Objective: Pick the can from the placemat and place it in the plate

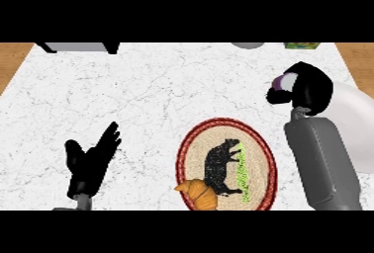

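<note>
Can point(282, 81) mostly hidden in right hand point(311, 89), plate point(358, 129) cut off

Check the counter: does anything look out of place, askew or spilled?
Only the croissant: it straddles the placemat's lower-left rim, partly off it. Nothing looks spilled. The can is in the right hand, at the plate's edge; the left hand rests open.

Orange croissant point(199, 193) near the view's lower edge; green box point(302, 45) at marble counter's point(146, 89) far edge.
</note>
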Available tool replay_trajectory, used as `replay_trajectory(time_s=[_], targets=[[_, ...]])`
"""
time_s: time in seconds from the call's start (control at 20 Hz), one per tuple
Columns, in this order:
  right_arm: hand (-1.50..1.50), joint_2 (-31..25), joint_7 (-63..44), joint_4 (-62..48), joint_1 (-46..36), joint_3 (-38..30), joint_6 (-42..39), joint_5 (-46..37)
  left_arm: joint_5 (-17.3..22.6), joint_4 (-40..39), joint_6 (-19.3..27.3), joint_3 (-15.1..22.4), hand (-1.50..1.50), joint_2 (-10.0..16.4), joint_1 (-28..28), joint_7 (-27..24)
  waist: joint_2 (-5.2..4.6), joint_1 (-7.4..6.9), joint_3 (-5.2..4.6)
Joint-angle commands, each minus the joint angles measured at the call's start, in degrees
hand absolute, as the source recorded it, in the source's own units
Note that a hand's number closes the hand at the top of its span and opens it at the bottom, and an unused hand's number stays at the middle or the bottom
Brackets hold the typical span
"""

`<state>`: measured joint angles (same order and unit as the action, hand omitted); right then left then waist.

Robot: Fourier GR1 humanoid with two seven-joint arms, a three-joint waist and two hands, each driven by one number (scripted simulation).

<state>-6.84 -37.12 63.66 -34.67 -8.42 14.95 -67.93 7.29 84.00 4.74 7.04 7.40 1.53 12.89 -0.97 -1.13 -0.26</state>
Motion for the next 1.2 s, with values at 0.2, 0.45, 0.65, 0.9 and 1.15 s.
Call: replay_trajectory(time_s=[0.2, 0.45, 0.65, 0.9, 1.15], targets=[[1.5, 0.8, -28.1, -3.3, -9.3, -7.3, 21.0, -19.8, -0.1, 0.5, -1.1, 1.1, 0.0, 0.1, -2.0, 1.1, -0.89, -3.56, 0.09], [1.5, 3.0, -37.7, -5.7, -10.8, -11.9, 29.1, -31.2, -1.1, -1.5, 0.0, 2.0, 0.0, -1.8, -1.9, -0.4, -0.74, -2.79, 0.16], [1.5, 5.3, -39.0, -4.9, -8.1, -15.9, 36.7, -38.5, 0.2, -1.3, -1.3, 1.0, 0.0, -0.6, -1.5, 0.6, -0.36, -2.14, 0.26], [1.5, 6.0, -40.1, -5.4, -5.2, -22.6, 39.5, -48.1, 0.3, -2.1, -0.3, -0.8, 0.0, -0.4, -3.8, 1.1, -0.12, -0.74, 0.28], [1.5, 3.2, -37.3, -5.1, -1.8, -30.4, 44.2, -49.5, 0.1, -1.4, -0.4, 0.0, 0.0, -1.0, -1.7, 0.4, 0.19, -0.22, 0.36]])
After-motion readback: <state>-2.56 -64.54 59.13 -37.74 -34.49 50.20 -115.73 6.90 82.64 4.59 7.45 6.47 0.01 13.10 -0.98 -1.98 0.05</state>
